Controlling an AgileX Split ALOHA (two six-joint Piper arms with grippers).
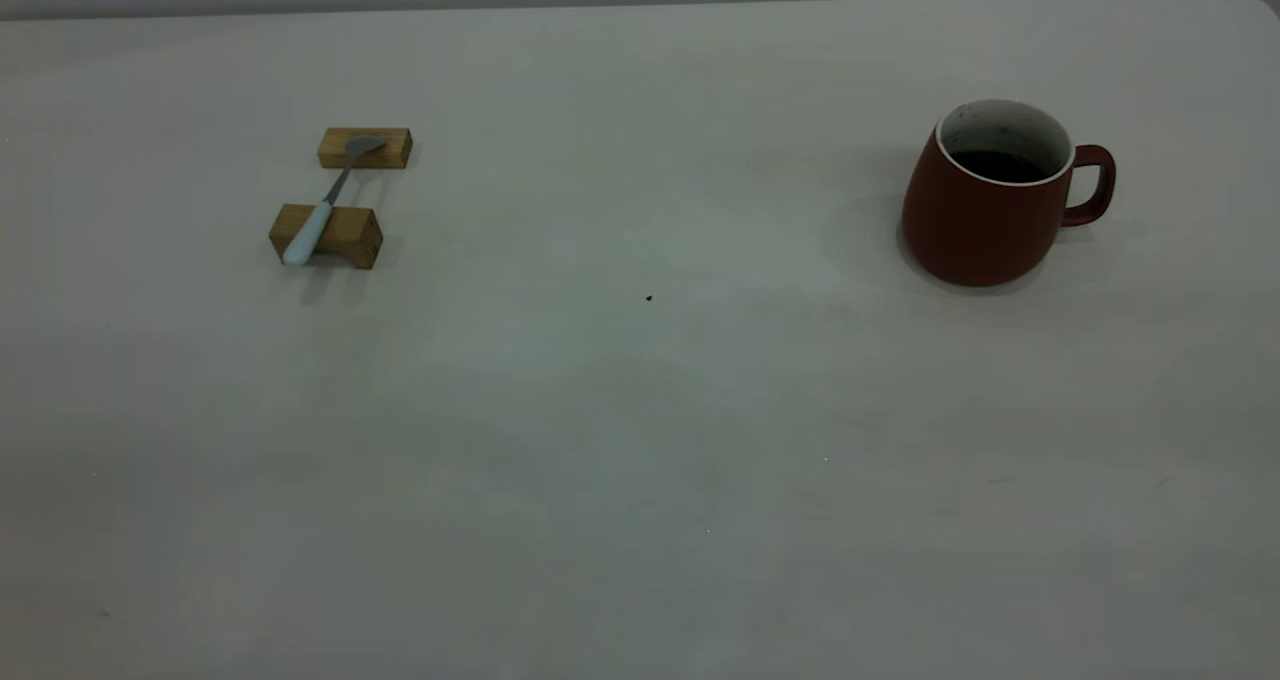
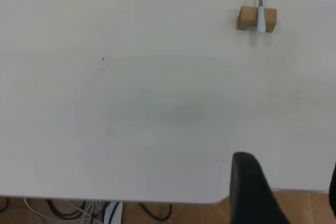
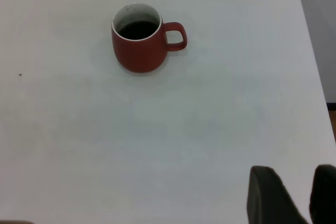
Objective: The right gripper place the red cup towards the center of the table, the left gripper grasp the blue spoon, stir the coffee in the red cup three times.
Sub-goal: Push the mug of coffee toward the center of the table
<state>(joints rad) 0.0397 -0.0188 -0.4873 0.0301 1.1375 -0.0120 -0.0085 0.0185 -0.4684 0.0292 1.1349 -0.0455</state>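
The red cup [image 1: 985, 220] stands upright on the table [image 1: 640, 430] at the right, its handle pointing right, with dark coffee [image 1: 1000, 165] inside. In the right wrist view the red cup [image 3: 137, 51] is far from my right gripper [image 3: 304, 195], which is open and holds nothing. The blue spoon [image 1: 325, 205] lies across two wooden blocks at the left, its bowl on the far block. My left gripper [image 2: 291, 198] is open over the table's near edge, far from the blue spoon [image 2: 260, 9]. Neither gripper shows in the exterior view.
The far wooden block [image 1: 365, 148] and the near block [image 1: 340, 235] carry the spoon. A tiny black speck [image 1: 648, 298] marks the table's middle. Cables [image 2: 79, 211] hang below the table's edge. The table's side edge [image 3: 315, 77] runs close beside the right gripper.
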